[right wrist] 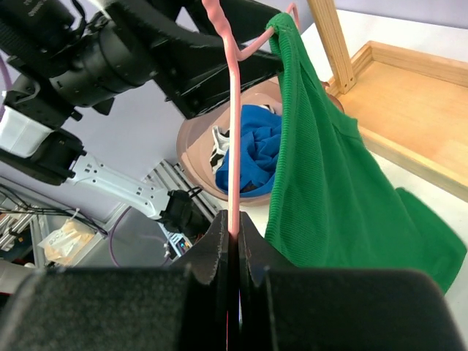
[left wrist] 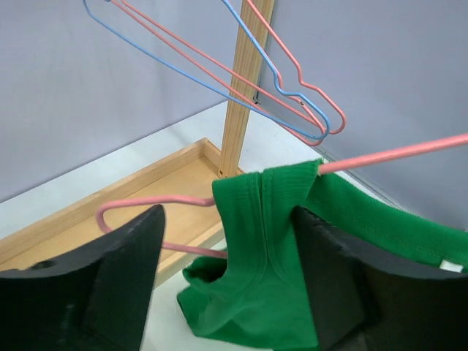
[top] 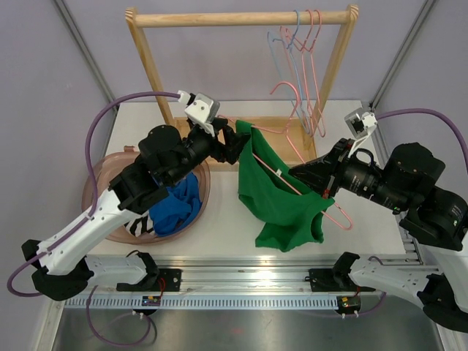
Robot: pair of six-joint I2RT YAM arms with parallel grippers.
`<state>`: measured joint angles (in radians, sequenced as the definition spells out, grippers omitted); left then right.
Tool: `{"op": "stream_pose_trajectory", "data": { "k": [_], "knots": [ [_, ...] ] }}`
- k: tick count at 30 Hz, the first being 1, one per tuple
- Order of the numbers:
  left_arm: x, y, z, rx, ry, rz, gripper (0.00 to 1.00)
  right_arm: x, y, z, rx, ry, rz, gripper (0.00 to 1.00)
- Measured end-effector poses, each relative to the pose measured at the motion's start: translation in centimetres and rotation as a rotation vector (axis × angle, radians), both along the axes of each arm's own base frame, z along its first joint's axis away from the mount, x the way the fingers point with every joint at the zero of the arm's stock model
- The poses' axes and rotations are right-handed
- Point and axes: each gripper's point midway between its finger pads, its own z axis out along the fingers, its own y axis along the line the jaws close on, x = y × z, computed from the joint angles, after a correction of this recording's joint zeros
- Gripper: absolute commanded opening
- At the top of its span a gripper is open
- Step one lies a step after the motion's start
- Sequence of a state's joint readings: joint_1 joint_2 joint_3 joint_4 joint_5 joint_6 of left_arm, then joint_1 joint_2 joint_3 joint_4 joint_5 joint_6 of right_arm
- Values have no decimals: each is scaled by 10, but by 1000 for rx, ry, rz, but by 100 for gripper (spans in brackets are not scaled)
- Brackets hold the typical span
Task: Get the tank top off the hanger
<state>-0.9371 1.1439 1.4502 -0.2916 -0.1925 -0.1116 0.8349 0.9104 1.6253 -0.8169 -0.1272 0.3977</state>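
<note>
The green tank top (top: 274, 194) hangs from a pink wire hanger (top: 341, 217) held tilted above the table. My right gripper (top: 311, 179) is shut on the hanger's wire (right wrist: 235, 110), which runs straight up from between its jaws (right wrist: 234, 227). The tank top (right wrist: 329, 190) drapes to the right of that wire. My left gripper (top: 238, 142) is open at the hanger's upper end. In the left wrist view its jaws (left wrist: 228, 227) straddle the bunched shoulder strap of the tank top (left wrist: 270, 278). The right finger touches the cloth and the left one stands apart. The hanger arm (left wrist: 395, 153) pokes out of the strap.
A wooden rack (top: 241, 18) stands at the back with several spare pink and blue hangers (top: 300, 58) on its bar and a wooden base tray (top: 270, 128). A pink basin (top: 110, 219) at the left holds blue clothing (top: 179, 208).
</note>
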Motion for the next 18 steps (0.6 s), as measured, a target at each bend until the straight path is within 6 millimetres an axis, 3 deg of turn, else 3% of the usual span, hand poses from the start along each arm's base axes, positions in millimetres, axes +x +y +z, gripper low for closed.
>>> {"op": "stream_pose_trajectory", "data": {
  "k": [4,9,10,18],
  "knots": [
    [4,-9,-6,16,1,-5,36,-5,-3,-1,3,2,8,0],
    [7,-13,-13,34,10,6,14,-5,-7,-4,-6,6,-3,0],
    [8,-12,-13,34,9,13,3,-5,-7,-4,-8,6,-5,0],
    [24,13,-22,48,45,198,0,1,-6,-28,-75,-5,-11,0]
  ]
}}
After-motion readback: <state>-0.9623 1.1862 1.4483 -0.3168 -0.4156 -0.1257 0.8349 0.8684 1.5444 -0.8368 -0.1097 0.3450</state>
